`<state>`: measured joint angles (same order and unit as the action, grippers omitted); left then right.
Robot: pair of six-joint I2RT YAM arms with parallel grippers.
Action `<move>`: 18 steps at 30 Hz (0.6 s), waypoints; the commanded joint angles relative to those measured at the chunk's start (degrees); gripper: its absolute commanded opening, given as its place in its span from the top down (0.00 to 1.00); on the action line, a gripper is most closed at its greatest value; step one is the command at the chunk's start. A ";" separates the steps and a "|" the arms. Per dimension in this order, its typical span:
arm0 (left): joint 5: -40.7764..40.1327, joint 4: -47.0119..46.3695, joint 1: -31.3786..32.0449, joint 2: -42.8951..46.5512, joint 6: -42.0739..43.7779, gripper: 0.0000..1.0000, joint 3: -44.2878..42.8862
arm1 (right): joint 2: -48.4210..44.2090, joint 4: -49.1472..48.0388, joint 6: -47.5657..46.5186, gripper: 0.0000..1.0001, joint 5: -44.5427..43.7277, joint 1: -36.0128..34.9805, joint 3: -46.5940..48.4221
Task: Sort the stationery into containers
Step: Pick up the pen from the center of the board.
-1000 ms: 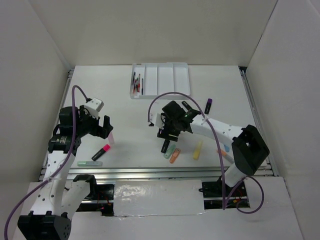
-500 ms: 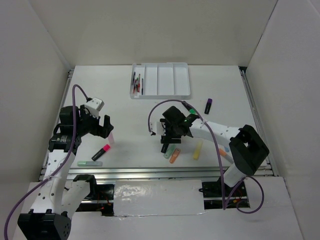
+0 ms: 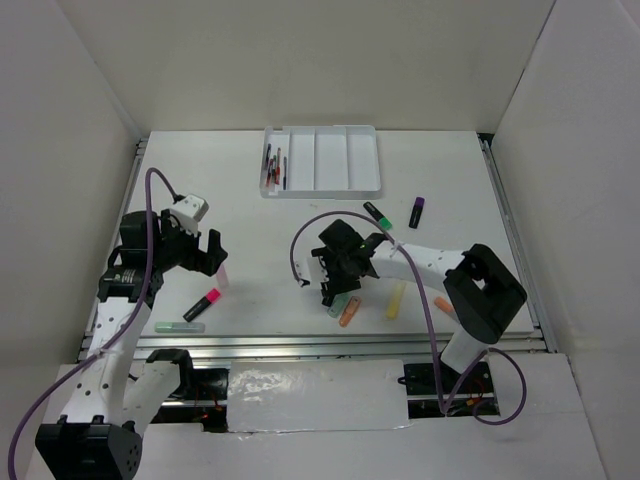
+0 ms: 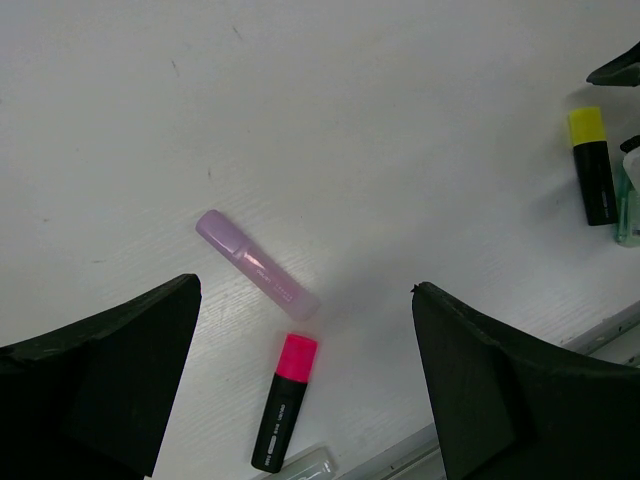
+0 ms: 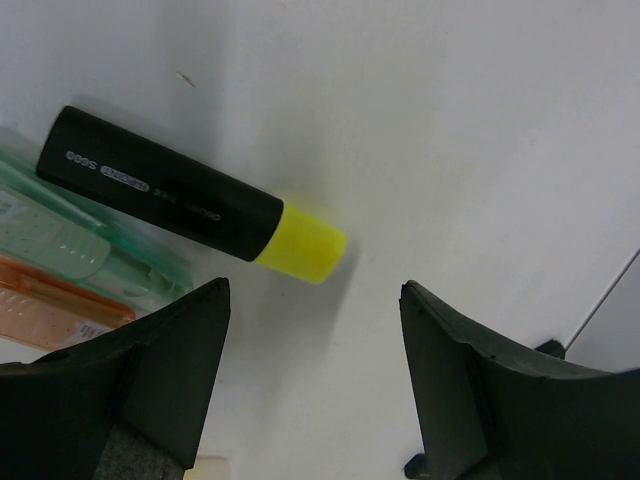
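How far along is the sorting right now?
Done: a few thin pens lie in the leftmost compartment of the tray; the other three look empty. In hand: nothing; the right gripper hangs open over the yellow-capped highlighter, the left gripper open over the pink marker. Left: every highlighter and marker on the table.

The white 4-compartment plastic tray (image 3: pixel 360 160) sits far back, mid-table, on the white table (image 3: pixel 260 250), thin dark pens (image 3: pixel 273 165) in its leftmost compartment; a yellow-capped black highlighter (image 5: pixel 190 198) lies just beside a pale green marker (image 5: pixel 70 235).
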<state>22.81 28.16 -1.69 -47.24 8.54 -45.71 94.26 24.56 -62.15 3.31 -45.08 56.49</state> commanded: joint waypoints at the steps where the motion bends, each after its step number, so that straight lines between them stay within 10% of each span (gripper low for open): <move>1: 1.10 -3.11 -0.06 -0.48 -1.33 0.01 0.19 | -0.57 -2.32 -4.20 0.25 2.40 -1.59 -0.68; 18: 0.22 -2.68 -0.15 -1.10 -1.42 0.01 0.10 | 13.58 10.33 -8.52 0.30 6.35 -1.59 13.64</move>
<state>22.76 27.83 -1.69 -48.31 7.31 -45.69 104.88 30.11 -70.02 7.09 -47.07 66.57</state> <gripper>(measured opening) 0.993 0.707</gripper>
